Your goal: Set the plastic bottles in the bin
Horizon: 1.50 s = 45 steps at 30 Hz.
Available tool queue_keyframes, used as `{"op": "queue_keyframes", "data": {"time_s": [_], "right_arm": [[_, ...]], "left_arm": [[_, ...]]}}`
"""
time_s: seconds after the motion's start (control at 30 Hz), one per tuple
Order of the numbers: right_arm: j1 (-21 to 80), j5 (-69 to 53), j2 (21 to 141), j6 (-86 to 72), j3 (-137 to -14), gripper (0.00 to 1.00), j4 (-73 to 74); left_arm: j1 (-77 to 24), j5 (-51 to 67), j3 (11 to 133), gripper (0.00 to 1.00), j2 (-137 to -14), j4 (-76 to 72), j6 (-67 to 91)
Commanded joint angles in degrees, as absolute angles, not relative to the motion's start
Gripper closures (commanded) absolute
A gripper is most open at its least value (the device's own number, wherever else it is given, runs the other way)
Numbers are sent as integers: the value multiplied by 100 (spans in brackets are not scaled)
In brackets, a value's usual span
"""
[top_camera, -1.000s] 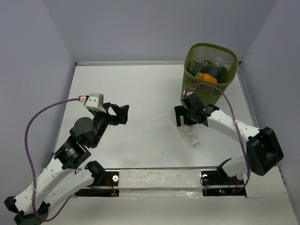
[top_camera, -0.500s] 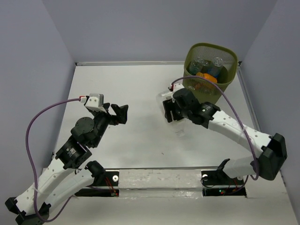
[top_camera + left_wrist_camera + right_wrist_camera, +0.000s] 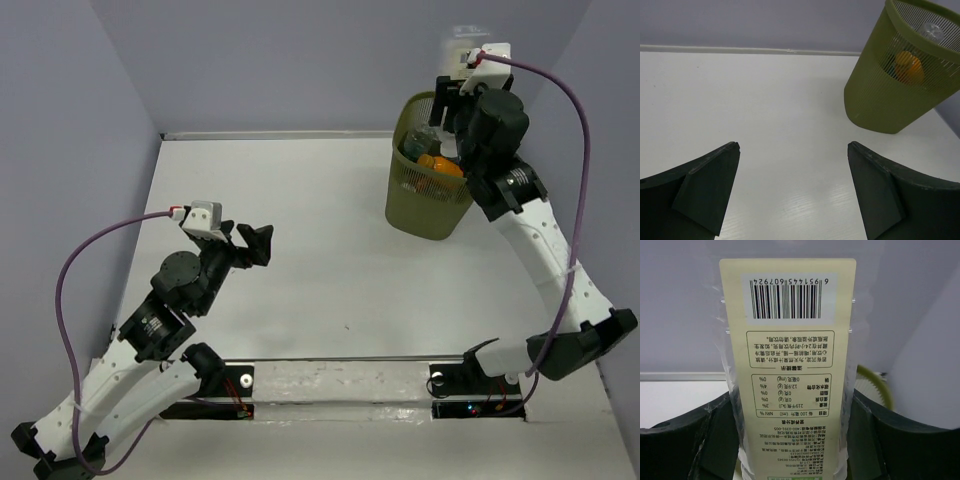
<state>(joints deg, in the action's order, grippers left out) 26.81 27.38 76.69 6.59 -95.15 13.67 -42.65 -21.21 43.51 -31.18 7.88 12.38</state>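
The right gripper (image 3: 790,440) is clenched on a clear bottle (image 3: 790,365), held high above the far rim of the bin (image 3: 425,215) at the desk's (image 3: 740,100) back right. An orange bottle (image 3: 440,165) and others lie inside. For a clean drop, the gripper should centre the bottle over the opening, lower it, then let go. The left gripper (image 3: 792,190) hangs spread and empty, well apart.
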Motion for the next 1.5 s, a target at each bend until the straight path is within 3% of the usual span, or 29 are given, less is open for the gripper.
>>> {"op": "queue_keyframes", "data": {"time_s": [0.0,0.17,0.23,0.27,0.33,0.6,0.7,0.83,0.93,1.07,1.27,1.47], "right_arm": [[2145,2610,8190,1859,-9273,58,449],[1688,2445,8289,2619,-8642,51,-139],[1565,2163,8078,2506,-8456,34,-184],[1564,2075,8008,2374,-8307,11,-176],[1564,1960,7928,2268,-8288,1,-89],[1564,1522,7498,1214,-9245,0,1089],[1564,872,7148,390,-9676,0,1555],[1564,-1188,6393,-560,-9291,0,1503],[1564,-2769,5812,-1448,-8213,0,960],[1564,-4498,4452,-3071,-6086,0,-1224],[1564,-4764,3332,-3691,-3985,0,-1749],[1564,-4588,2541,-3490,-3516,0,-1293]], "left_arm": [[-4236,-2188,4280,1,-2971,519,1099],[-4236,-2180,4289,1,-2962,510,1090],[-4236,-2162,4280,1,-2979,492,1099],[-4236,-2188,4280,1,-2979,501,1099],[-4236,-2232,4289,1,-2988,492,1099],[-4228,-2575,4236,1,-2918,492,1160],[-4219,-2654,4228,1,-2900,483,1178],[-4192,-2637,4219,1,-2874,466,1152],[-4166,-2505,4210,1,-2804,413,1134],[-4148,-2303,4149,1,-2488,246,1063],[-4148,-2031,4069,1,-2040,35,1028],[-4148,-1846,4271,1,-2171,88,1169]]}}
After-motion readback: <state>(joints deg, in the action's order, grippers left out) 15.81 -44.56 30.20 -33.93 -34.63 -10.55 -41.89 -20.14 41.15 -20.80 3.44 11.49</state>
